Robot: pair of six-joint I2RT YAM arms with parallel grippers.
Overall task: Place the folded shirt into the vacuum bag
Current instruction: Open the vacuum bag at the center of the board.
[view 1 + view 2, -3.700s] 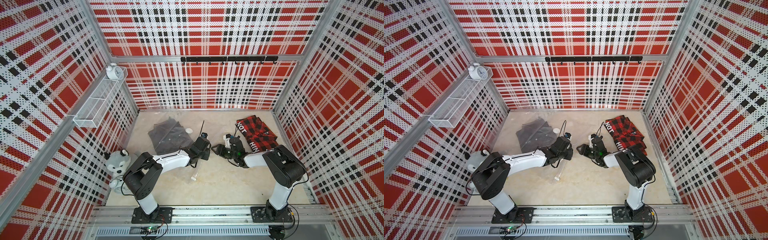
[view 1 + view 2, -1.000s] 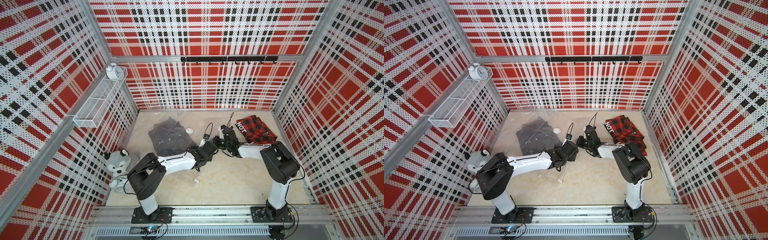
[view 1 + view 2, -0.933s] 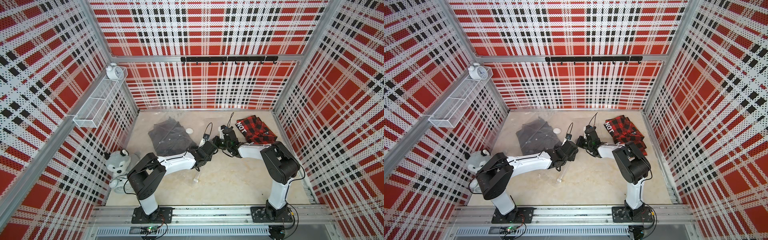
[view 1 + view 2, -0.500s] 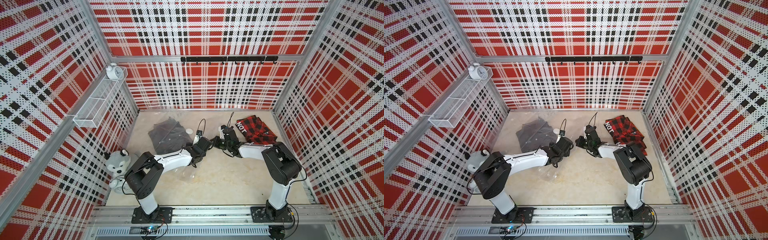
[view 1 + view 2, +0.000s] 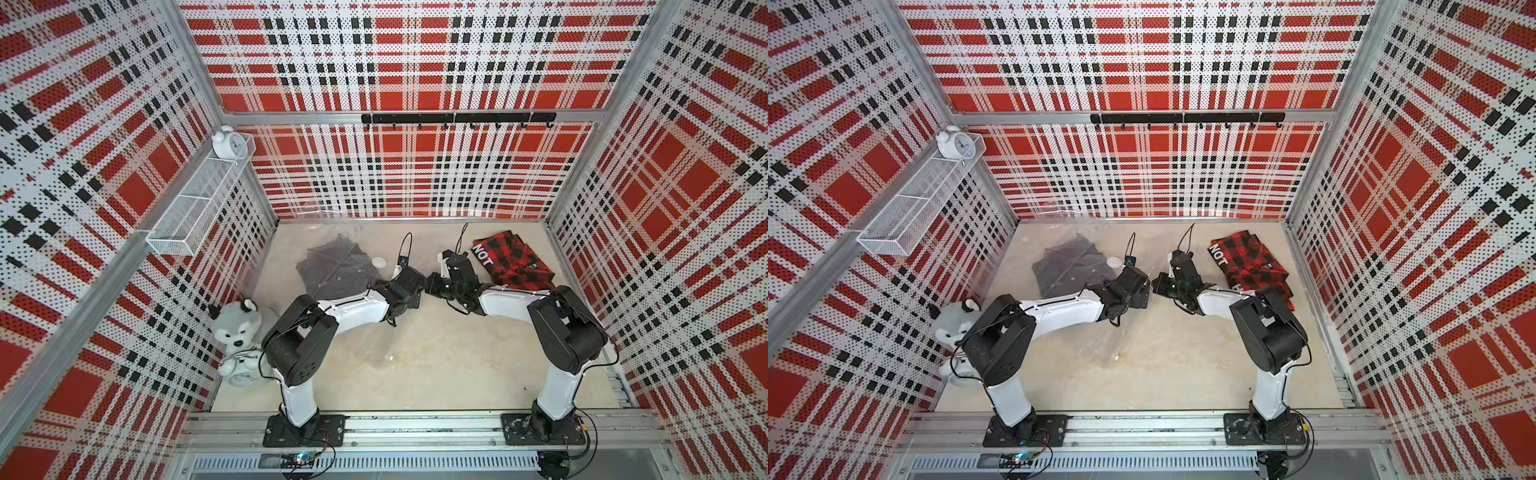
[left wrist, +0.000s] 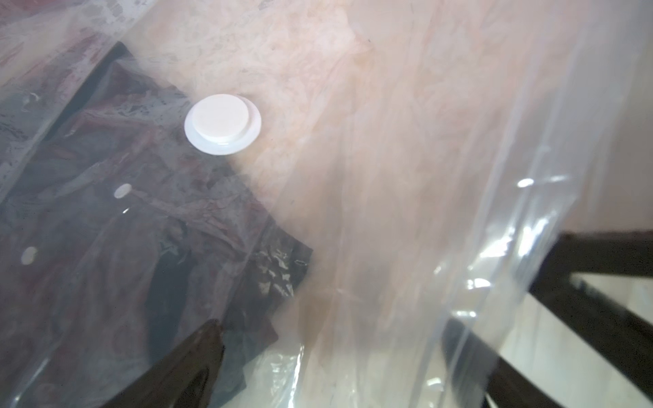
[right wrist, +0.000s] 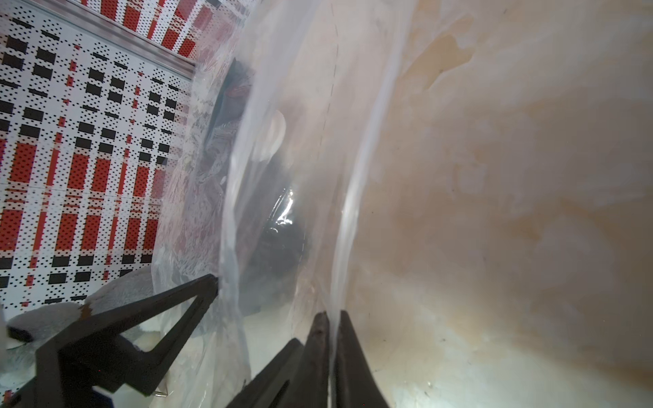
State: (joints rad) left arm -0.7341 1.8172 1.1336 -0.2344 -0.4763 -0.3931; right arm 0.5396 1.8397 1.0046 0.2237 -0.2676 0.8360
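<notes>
- Bag (image 6: 441, 159) lies spread over the left and middle of the table (image 5: 436, 374), with its valve (image 6: 222, 124) facing up just beside the dark shirt (image 5: 334, 270).
- Dark shirt shows through the film in the left wrist view, so it is judged to be inside the bag already.
- Plaid shirt (image 5: 515, 266) lies folded by the right wall, outside the bag as far as can be seen and apart from both grippers. It is judged to be the item yet to go in.
- Right gripper (image 7: 333, 318) is closed tight and pinches the bag's thick edge strip between its fingertips, holding it raised off the table. The likely purpose is to keep one lip of the mouth up on the side facing the plaid shirt.
- Left gripper (image 6: 388, 282) stands wide apart and grips nothing, though film drapes across one finger. Its position just beside the right gripper suggests it is placed to take the other lip and spread the mouth.
- Writing: white capitals "NOT" on a black band of the plaid shirt, in both top views. Further letters lower on that shirt are too cut off to read.
- No brand or label is legible on the bag, valve, arms or clock (image 5: 227, 143).
</notes>
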